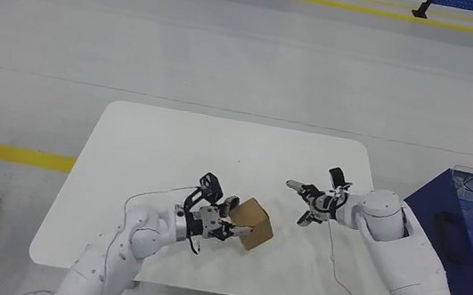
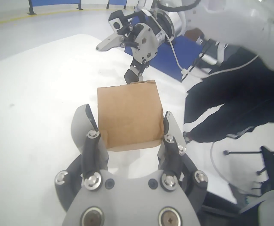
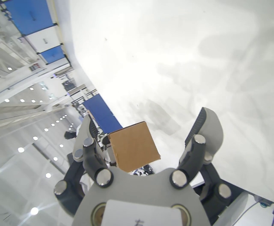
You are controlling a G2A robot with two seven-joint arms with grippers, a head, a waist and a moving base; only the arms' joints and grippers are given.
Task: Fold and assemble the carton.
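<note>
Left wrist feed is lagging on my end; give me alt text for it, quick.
A brown carton, folded into a box, is gripped on both sides by the left end effector over the white table. Just beyond it the right end effector hangs open, one fingertip near the carton's far top edge.

Top view overhead, wrist views share carton (image 1: 253,223)

Left end effector (image 2: 128,113) sits near centre, arm bent, fingers pressed against both sides of the carton (image 1: 255,221). Right end effector (image 1: 297,202) hangs just right of it, fingers spread wide.
</note>
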